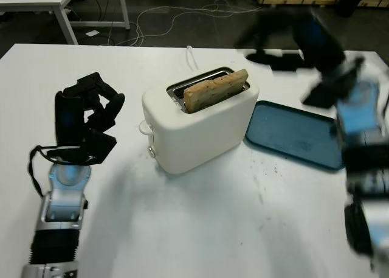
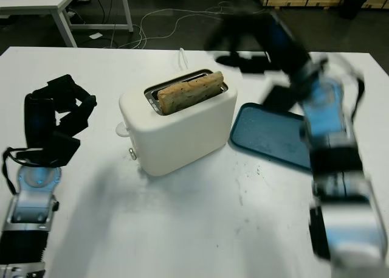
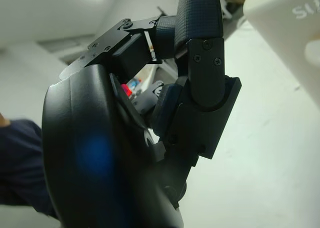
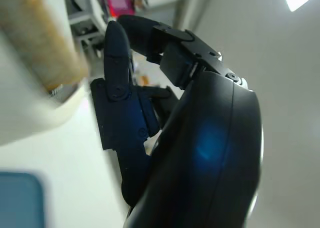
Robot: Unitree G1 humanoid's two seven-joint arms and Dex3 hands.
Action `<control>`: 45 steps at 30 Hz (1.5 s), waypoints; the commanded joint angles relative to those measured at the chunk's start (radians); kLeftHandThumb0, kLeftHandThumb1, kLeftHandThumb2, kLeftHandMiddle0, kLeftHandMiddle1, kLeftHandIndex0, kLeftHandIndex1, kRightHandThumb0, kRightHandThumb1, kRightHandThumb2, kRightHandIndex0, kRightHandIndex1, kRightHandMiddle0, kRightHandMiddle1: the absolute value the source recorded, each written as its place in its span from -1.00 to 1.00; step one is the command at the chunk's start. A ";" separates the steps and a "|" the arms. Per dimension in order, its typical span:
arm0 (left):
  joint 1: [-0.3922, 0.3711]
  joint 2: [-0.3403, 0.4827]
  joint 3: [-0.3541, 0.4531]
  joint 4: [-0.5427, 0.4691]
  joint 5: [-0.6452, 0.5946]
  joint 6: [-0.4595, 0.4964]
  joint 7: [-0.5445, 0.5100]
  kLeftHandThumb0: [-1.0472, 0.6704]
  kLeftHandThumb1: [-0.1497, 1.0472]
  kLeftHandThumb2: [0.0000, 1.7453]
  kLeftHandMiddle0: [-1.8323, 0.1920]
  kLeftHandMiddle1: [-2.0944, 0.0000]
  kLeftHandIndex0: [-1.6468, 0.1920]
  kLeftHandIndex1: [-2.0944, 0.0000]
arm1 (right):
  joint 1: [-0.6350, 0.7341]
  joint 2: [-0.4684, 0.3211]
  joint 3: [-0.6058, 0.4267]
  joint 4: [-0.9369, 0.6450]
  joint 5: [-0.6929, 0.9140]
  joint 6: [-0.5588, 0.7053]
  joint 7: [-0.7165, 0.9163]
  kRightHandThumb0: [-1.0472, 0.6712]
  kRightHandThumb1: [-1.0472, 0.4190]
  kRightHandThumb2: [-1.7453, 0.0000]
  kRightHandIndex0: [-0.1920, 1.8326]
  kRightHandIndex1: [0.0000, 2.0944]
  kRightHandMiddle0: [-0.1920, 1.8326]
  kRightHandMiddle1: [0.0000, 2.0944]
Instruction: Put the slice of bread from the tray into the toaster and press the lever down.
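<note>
Left robot hand (image 1: 91, 117) hung beside toaster (image 1: 197, 123), fingers curled, empty. Right robot hand (image 1: 276, 47) raised above blue tray (image 1: 298, 138), grip impossible to tell. Speckled bread slice (image 1: 216, 88) stood tilted in slot of smooth white toaster on white worktop (image 1: 213, 223).

Bread slice (image 1: 216, 89) upright in toaster (image 1: 197, 123)

Bright overhead light, soft shadows, right hand (image 1: 285, 44) motion-blurred
</note>
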 commanded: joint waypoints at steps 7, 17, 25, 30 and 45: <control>-0.031 0.122 -0.012 0.029 0.004 -0.035 -0.122 -0.72 0.78 -0.72 -0.33 -0.49 -0.34 -0.11 | 0.290 0.249 -0.084 -0.129 0.079 0.121 -0.254 -0.36 -0.83 0.63 -0.04 0.58 -0.06 -0.12; -0.020 0.256 -0.064 0.034 0.040 -0.106 -0.270 -0.72 0.79 -0.81 -0.29 -0.37 -0.33 0.43 | 0.332 0.293 -0.094 -0.143 0.048 0.070 -0.361 -0.46 -0.83 0.55 0.03 0.67 -0.25 0.59; -0.071 0.373 -0.127 0.104 0.138 -0.320 -0.303 -0.74 0.79 -0.78 -0.28 -0.47 -0.37 0.83 | 0.317 0.298 -0.095 -0.123 0.062 0.067 -0.364 -0.50 -0.83 0.62 0.05 0.67 -0.15 0.42; -0.109 0.373 -0.157 0.151 0.169 -0.406 -0.288 -0.76 0.79 -0.78 -0.24 -0.59 -0.37 0.88 | 0.317 0.302 -0.092 -0.131 0.053 0.085 -0.372 -0.51 -0.83 0.63 0.05 0.67 -0.21 0.58; -0.124 0.361 -0.177 0.163 0.169 -0.428 -0.294 -0.78 0.79 -0.72 -0.21 -0.67 -0.34 0.91 | 0.319 0.298 -0.085 -0.128 0.051 0.089 -0.368 -0.52 -0.83 0.64 0.05 0.67 -0.24 0.66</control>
